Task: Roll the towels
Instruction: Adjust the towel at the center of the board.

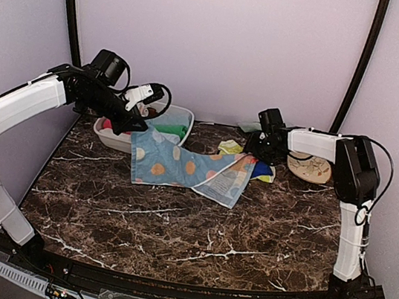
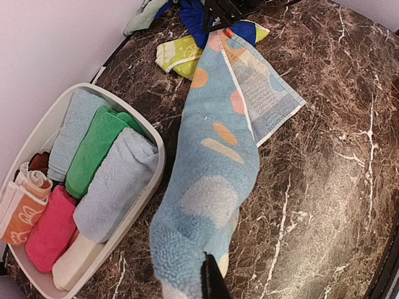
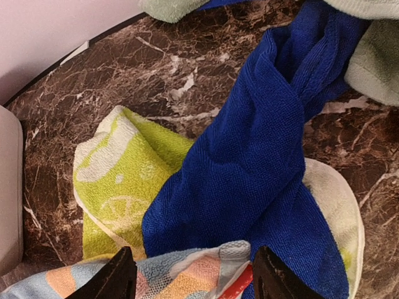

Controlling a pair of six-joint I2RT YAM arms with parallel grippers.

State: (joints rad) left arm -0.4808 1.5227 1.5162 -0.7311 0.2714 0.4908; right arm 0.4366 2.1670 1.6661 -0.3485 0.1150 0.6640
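Note:
A light-blue towel with orange and cream spots [image 1: 182, 166] lies stretched across the back of the table, its right end folded over. My left gripper [image 1: 137, 124] is shut on its left corner beside the tub and lifts that end; in the left wrist view the towel [image 2: 212, 162] bunches at my gripper [image 2: 209, 283]. My right gripper [image 1: 257, 157] is at the towel's right corner. Its jaws stand wide apart [image 3: 194, 277], with the towel's corner [image 3: 187, 274] lying between them. Behind it lie a dark blue towel [image 3: 249, 156] and a yellow-green towel [image 3: 118, 180].
A white oval tub [image 2: 37, 134] at the back left holds several rolled towels: green [image 2: 93, 149], pale blue, pink, peach-orange. A mint towel [image 3: 171, 7] lies by the back wall. A round beige disc [image 1: 309, 168] sits at the back right.

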